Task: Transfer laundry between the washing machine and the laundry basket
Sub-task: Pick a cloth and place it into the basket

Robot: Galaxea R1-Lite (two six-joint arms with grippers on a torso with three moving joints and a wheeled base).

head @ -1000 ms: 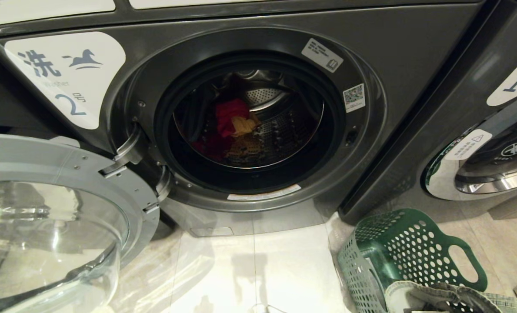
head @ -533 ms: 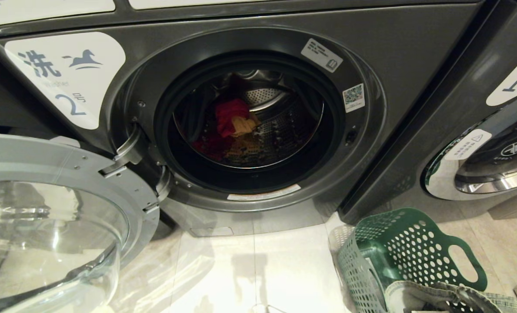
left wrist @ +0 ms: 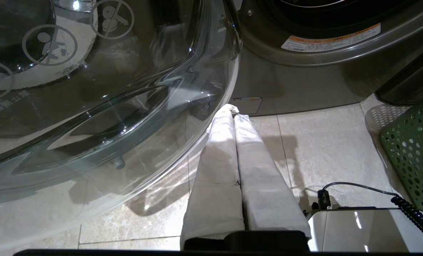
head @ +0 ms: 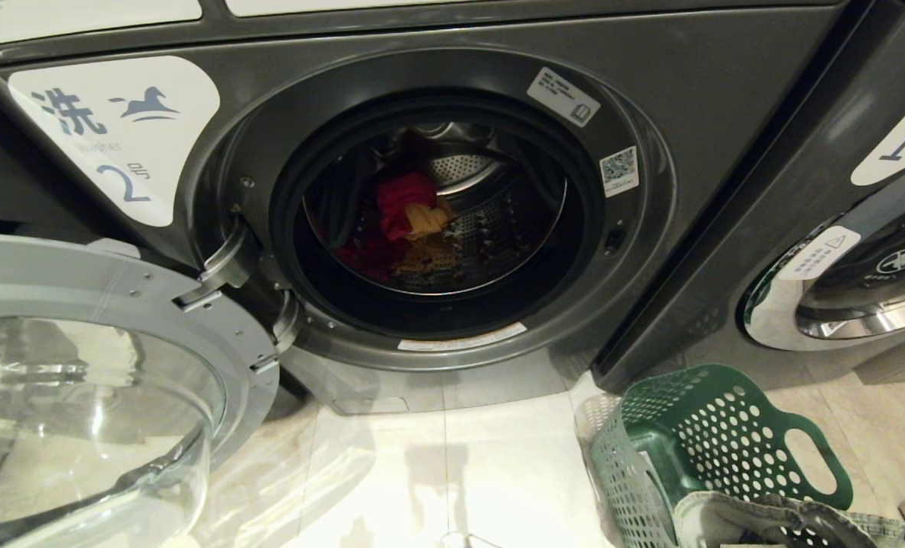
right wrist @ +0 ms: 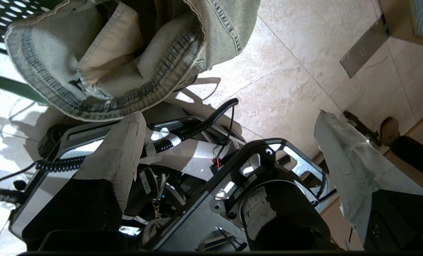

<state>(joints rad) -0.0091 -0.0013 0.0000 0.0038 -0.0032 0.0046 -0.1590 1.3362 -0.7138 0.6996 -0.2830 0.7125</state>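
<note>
The washing machine [head: 726, 99] marked 2 stands with its round glass door [head: 79, 380] swung open to the left. The laundry [head: 406, 209], red and mustard-yellow cloth, lies deep in the steel drum. The green laundry basket [head: 726, 434] sits on the floor at the lower right, with a pale denim garment [head: 764, 521] draped over its near rim. My right gripper [right wrist: 229, 115] is open and empty above my own base, just short of that denim garment [right wrist: 126, 53]. My left gripper [left wrist: 233, 111] is shut and empty, low over the floor beside the glass door [left wrist: 90, 89].
A second machine marked 1 [head: 863, 259] stands to the right with its door shut. Pale floor tiles [head: 482, 472] run between the open door and the basket. My base with its coiled cable [right wrist: 183, 135] lies under the right gripper.
A dark part of my right arm has come into the lower right corner of the head view. The laundry, the door and the left gripper have not moved.
</note>
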